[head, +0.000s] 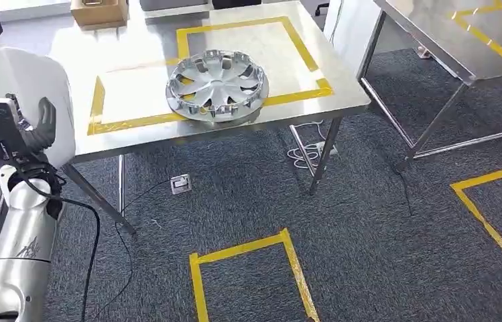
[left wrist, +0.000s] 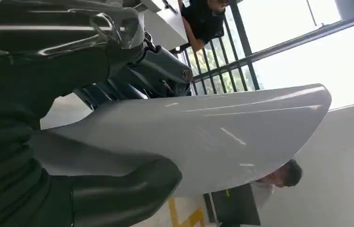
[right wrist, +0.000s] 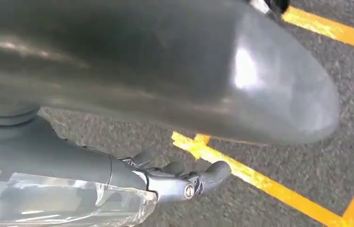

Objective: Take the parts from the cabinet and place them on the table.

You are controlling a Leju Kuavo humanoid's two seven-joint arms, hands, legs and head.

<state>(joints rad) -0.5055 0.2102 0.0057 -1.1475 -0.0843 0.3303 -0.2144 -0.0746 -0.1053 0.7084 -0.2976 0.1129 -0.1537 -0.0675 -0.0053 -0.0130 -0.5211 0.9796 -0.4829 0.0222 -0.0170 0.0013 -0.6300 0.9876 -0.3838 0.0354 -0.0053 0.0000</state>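
at the left edge of the head view the left hand (head: 37, 127) grips a white curved panel (head: 40, 87), raised beside the bench (head: 134, 134). a silver hubcap (head: 218, 86) lies on the bench, upper centre, across yellow tape. right hand (right wrist: 175, 182): fingers curled, grasping nothing.

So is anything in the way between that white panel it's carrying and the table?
Nothing visible blocks it. The left hand holds the white panel beside the table; the silver hubcap already lies across the yellow tape.
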